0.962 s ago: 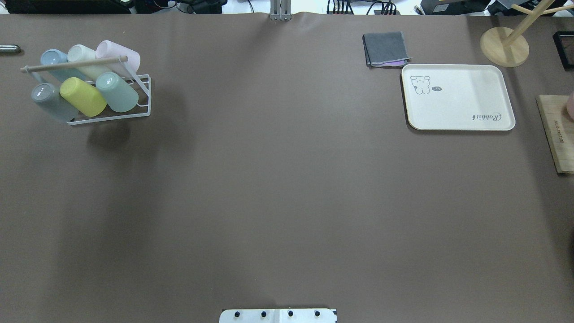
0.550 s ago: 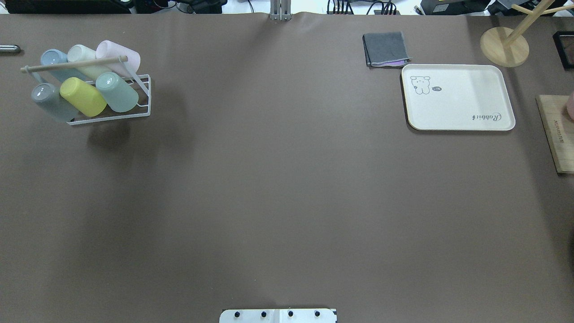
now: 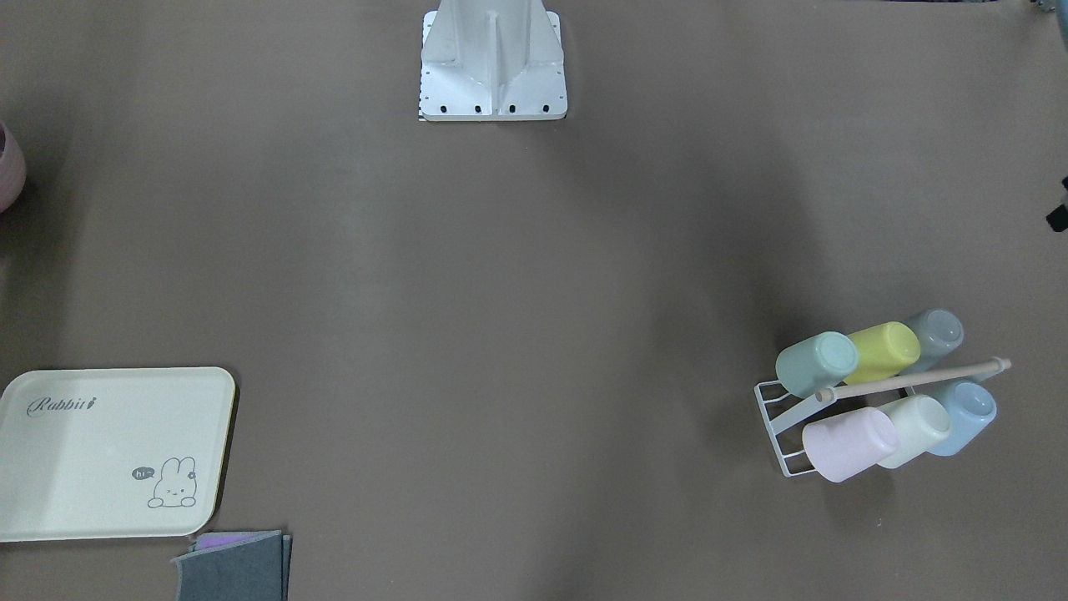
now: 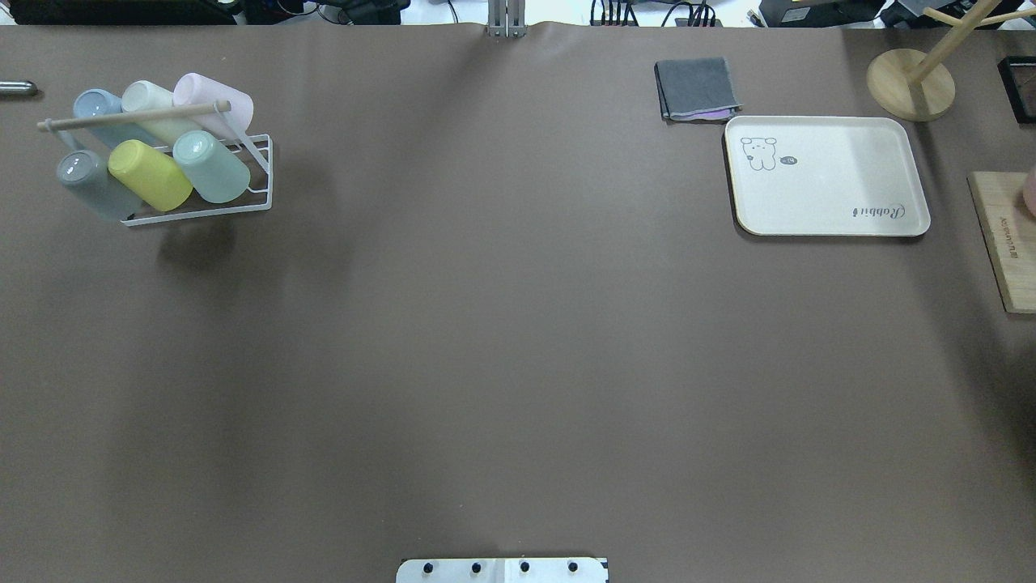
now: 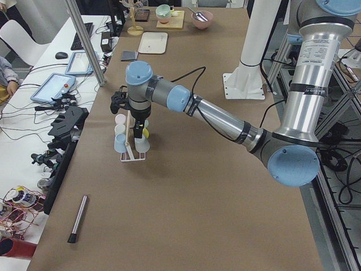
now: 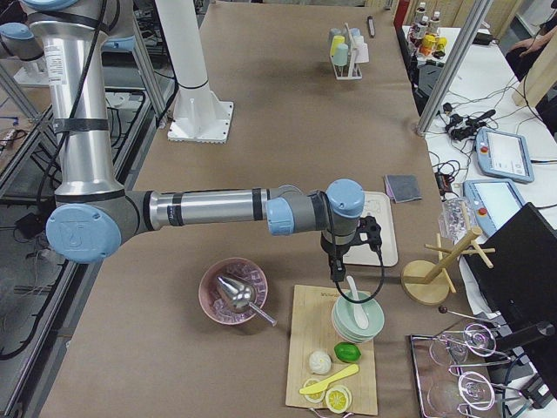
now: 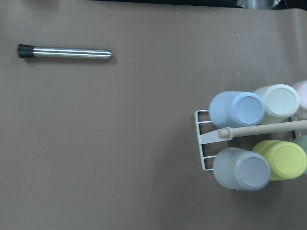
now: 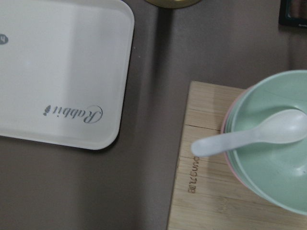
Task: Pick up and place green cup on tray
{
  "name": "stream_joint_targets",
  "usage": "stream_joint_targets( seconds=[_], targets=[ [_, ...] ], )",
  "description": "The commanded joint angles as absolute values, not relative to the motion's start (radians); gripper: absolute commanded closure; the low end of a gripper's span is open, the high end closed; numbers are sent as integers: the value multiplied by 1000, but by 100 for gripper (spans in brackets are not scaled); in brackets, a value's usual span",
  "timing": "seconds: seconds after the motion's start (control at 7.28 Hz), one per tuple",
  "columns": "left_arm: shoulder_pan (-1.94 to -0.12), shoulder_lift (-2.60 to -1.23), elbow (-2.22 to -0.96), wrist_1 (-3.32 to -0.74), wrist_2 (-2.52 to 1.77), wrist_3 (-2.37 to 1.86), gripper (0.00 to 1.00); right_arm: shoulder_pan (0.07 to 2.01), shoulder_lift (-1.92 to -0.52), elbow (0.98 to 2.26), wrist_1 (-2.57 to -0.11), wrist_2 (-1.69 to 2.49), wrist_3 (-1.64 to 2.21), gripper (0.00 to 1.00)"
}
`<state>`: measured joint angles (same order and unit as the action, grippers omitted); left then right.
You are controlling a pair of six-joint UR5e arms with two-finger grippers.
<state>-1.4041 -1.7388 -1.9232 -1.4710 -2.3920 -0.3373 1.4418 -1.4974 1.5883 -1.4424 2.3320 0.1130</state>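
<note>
The pale mint-green cup [image 4: 212,166] lies tilted in a white wire rack [image 4: 261,174] at the table's far left, next to a yellow-green cup [image 4: 150,174]; it also shows in the front view [image 3: 816,364]. The cream "Rabbit" tray [image 4: 825,174] lies at the far right and holds nothing; the right wrist view shows its corner [image 8: 57,72]. My left gripper [image 5: 138,131] hangs above the rack. My right gripper [image 6: 335,266] hangs between the tray and a wooden board. Both show only in the side views, and both are open.
The rack also holds grey [image 4: 87,182], blue, cream and pink cups under a wooden handle bar [image 4: 133,116]. A folded grey cloth [image 4: 696,87] and a wooden stand [image 4: 910,83] sit beside the tray. A wooden board [image 8: 211,191] carries green bowls with a spoon. A metal muddler [image 7: 64,51] lies left of the rack.
</note>
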Motion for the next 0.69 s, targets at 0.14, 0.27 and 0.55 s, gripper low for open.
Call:
stream_joint_targets(
  seconds=[0.14,0.27,0.55],
  targets=[
    [-1090,-1811,-2075,-1471,-2179,-399,2,1384,-1454,1372,-1138,2304,218,2],
    [-989,-1860,-2079,-1470,-2099,-396,2,1370,-1430,1303,-1059,2306,269,2],
    [-913,-1943,-2094,-1354,-1913,-137,2,1313,-1385,1295,-1046,2304,371,2]
  ],
)
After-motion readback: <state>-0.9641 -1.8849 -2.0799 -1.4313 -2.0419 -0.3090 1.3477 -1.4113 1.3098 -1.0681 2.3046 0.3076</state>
